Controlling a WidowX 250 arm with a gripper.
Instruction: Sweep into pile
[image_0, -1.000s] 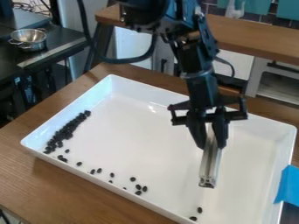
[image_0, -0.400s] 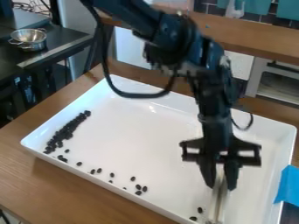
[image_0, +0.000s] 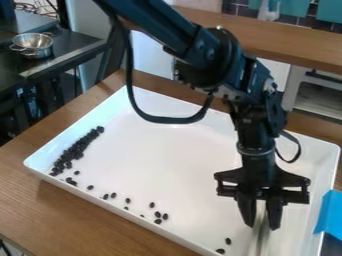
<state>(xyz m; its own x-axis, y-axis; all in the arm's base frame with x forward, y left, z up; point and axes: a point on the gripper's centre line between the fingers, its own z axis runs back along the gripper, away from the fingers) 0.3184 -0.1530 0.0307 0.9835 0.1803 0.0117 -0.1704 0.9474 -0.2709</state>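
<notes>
1. The gripper (image_0: 262, 224) hangs over the near right part of the white tray (image_0: 174, 165), pointing down.
2. Its two fingers (image_0: 248, 212) are pinching a pale metal bar (image_0: 259, 243); they stand parted by roughly the bar's thickness, one on each side of it.
3. The bar slants down from between the fingers to the bottom edge of the view. Whether it touches the tray floor, I cannot tell.
4. The small dark pieces to be swept lie in the tray. Most form a long, narrow pile (image_0: 79, 146) along the left side, well apart from the gripper.
5. Scattered pieces (image_0: 158, 215) trail along the near side, and two near pieces (image_0: 228, 241) lie to the left of the bar, apart from it.
6. The tray sits on a wooden table (image_0: 40, 210), with blue tape (image_0: 330, 212) at its right side.
</notes>
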